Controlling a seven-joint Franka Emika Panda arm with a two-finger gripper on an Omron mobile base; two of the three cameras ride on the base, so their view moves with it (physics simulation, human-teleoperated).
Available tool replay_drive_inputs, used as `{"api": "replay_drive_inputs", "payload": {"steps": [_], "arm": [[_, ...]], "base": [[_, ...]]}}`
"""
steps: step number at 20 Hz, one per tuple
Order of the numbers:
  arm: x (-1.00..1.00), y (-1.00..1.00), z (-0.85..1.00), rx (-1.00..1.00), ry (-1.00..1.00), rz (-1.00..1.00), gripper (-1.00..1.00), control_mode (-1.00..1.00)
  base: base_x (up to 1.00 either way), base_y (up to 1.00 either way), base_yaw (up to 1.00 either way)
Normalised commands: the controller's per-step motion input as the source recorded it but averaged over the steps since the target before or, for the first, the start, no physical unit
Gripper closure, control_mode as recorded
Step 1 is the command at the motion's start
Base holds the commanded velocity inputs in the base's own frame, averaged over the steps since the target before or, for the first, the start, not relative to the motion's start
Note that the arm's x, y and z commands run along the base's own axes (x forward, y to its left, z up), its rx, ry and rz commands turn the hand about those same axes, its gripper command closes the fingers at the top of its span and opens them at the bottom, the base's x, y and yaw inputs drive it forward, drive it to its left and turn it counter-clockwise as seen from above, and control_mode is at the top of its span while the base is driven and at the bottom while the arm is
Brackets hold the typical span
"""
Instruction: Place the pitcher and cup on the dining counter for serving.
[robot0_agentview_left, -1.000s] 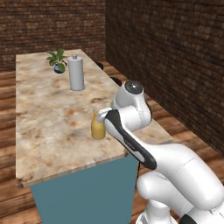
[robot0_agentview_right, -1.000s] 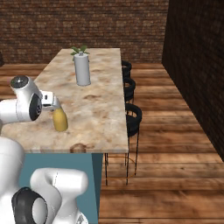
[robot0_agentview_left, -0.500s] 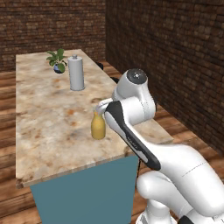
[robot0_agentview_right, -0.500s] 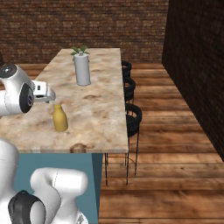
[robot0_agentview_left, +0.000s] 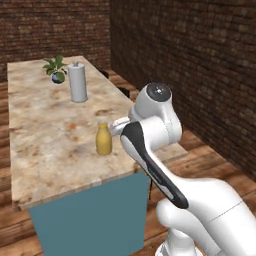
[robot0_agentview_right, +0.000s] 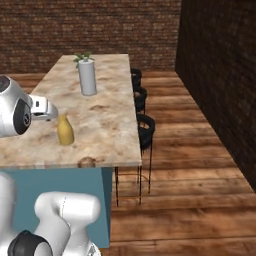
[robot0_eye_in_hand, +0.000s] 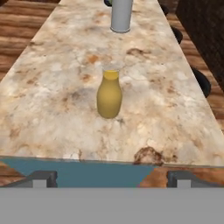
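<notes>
Mustard-yellow and glassy-looking, with a rounded belly and a narrower neck: probably rigid, smooth and somewhat slippery, likely breakable if knocked over. Looks liquid-filled nearly to the lip, so moderately heavy and bottom-weighted is a fair guess. Best taken across the widest part of the belly or just under the shoulder, squeezed level and lifted straight to keep it upright; a pinch on the neck would invite swinging.

Claw (robot0_eye_in_hand: 112, 177) spread wide, fingertips (robot0_eye_in_hand: 42, 177) well apart and clamped on nothing. Directly ahead of the claw, centred between the two tips but clearly apart from them, stands the pitcher (robot0_eye_in_hand: 109, 96), upright on the table (robot0_eye_in_hand: 48, 100), a short way in from the near edge. From the right base camera, the hand sits just beside the pitcher (robot0_agentview_right: 65, 131), drawn slightly back, not touching.

Already on the marbled table top, then, so that half of the task reads as done; green cup not made out anywhere.

Farther ahead of the claw, along the same line, a grey-white canister (robot0_eye_in_hand: 121, 15) stands upright, and just beyond it, seen from the left base camera, a small potted plant (robot0_agentview_left: 56, 69).
</notes>
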Motion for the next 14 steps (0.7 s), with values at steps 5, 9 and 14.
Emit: {"api": "replay_drive_inputs", "payload": {"steps": [5, 9, 14], "arm": [[0.00, 0.00, 0.00, 0.00, 0.00, 0.00, -1.00, 1.00], [0.00, 0.00, 0.00, 0.00, 0.00, 0.00, -1.00, 1.00], [0.00, 0.00, 0.00, 0.00, 0.00, 0.00, -1.00, 1.00]], "base": [[-0.96, 0.00, -0.58], [-0.91, 0.00, -0.73], [-0.82, 0.00, -0.76]]}}
